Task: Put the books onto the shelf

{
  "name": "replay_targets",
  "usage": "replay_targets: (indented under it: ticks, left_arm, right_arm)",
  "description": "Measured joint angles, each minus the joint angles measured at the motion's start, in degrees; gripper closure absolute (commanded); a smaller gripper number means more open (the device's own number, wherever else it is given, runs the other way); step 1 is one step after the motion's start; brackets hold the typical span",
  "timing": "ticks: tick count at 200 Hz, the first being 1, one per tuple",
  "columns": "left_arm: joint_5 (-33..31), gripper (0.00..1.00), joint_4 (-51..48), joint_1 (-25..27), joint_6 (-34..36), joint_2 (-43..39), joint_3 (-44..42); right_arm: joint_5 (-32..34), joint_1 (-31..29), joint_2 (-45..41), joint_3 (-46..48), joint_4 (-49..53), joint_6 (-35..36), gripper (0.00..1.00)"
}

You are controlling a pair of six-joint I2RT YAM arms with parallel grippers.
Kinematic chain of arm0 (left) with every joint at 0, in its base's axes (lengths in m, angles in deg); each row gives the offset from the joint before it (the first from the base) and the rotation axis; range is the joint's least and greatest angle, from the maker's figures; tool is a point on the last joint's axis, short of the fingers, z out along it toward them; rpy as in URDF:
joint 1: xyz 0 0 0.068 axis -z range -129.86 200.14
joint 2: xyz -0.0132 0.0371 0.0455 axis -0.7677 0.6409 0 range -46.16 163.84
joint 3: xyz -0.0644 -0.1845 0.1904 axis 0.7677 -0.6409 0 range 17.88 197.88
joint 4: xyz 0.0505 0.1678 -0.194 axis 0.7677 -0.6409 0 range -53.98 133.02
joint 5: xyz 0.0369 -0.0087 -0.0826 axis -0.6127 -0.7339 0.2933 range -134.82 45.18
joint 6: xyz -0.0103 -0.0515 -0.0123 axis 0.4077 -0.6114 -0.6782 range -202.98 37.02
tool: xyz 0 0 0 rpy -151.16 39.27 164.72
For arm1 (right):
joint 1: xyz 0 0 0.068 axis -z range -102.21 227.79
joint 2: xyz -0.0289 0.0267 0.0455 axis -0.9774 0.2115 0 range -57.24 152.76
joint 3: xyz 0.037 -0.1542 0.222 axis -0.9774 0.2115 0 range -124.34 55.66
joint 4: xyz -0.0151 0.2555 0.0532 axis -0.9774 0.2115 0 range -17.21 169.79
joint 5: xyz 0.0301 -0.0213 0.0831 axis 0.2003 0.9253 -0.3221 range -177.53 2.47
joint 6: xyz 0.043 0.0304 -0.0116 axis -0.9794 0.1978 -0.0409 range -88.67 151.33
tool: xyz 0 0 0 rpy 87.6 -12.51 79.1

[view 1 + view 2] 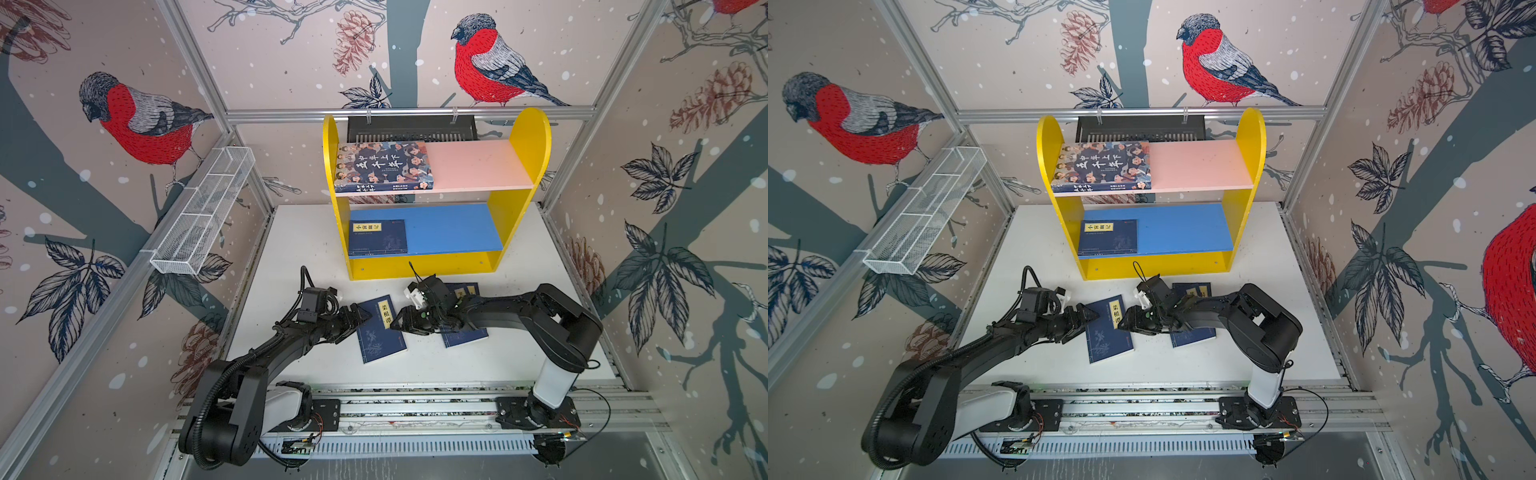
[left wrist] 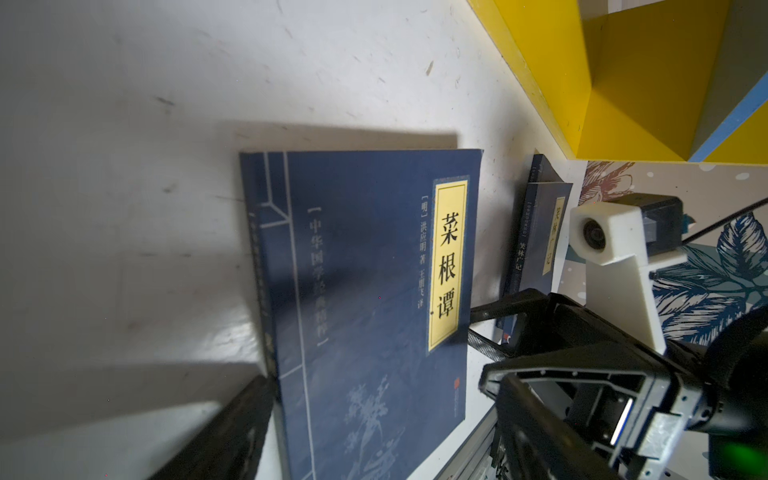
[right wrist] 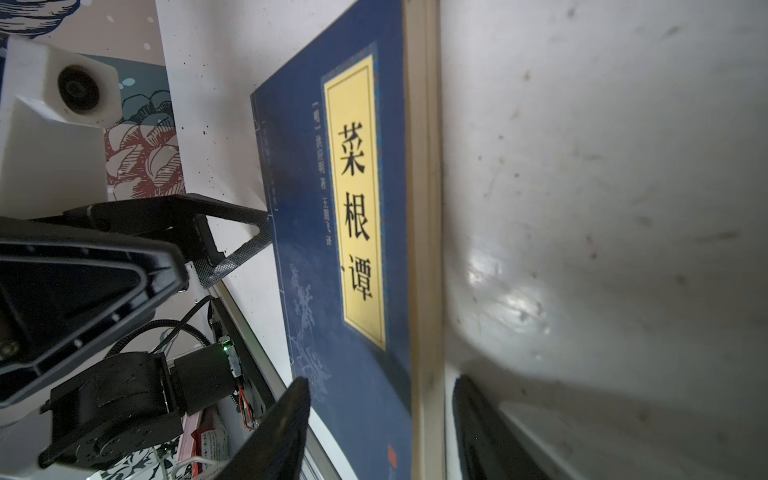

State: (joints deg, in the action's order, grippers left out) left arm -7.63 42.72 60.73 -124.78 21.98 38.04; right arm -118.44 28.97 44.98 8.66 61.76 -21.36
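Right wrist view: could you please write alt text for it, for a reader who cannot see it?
A thin navy paperback with a yellow title label lies on the white table, its page edge between the right gripper's open fingers. The open left gripper sits at its spine side.

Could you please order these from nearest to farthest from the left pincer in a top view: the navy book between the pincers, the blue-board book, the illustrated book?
1. Navy book between the pincers, lying on the table at the left pincer.
2. Blue-board book, lower tier of the shelf.
3. Illustrated book, on the pink upper board, farthest back.
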Motion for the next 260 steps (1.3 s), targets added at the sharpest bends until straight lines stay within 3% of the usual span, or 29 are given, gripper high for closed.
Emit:
replay_targets:
  ticks: [45, 65, 102, 114, 143, 181, 240, 260]
  left_arm:
    - [1.22, 0.14, 1.31, 0.00, -1.88, -1.68, -1.97]
    - [1.22, 0.15, 1.22, 0.00, -2.32, -1.64, -1.97]
    - [1.60, 0.15, 2.19, 0.00, -2.78, -0.87, -1.97]
    - [1.66, 0.15, 2.62, 0.00, -2.80, -0.85, -2.14]
    - [2.23, 0.15, 4.39, -0.02, -3.23, -1.42, -3.10]
    - [2.38, 0.17, 6.01, -0.04, -4.37, -2.86, -4.28]
    - [4.98, 0.22, 8.22, 0.11, -6.95, -5.97, -5.62]
    - [5.92, 0.23, 8.90, 0.11, -7.74, -6.27, -5.66]
  right_arm:
    - [-0.50, -0.04, 0.20, 0.57, -1.22, -1.29, 0.50]
    - [-0.48, -0.04, 0.20, 1.01, -1.46, -1.49, 0.61]
    - [-0.42, 0.00, -0.11, 2.49, -2.29, -2.62, 0.71]
    - [-0.46, 0.00, -0.24, 2.95, -2.51, -2.80, 0.82]
    - [-0.52, -0.07, -0.72, 3.41, -3.41, -3.02, 0.96]
    - [-0.59, -0.04, -1.01, 3.76, -4.44, -3.28, 0.96]
    - [-2.58, -0.26, -1.84, 6.12, -11.17, -5.79, 0.76]
    - [-3.43, -0.11, -1.11, 5.75, -12.50, -5.81, 0.75]
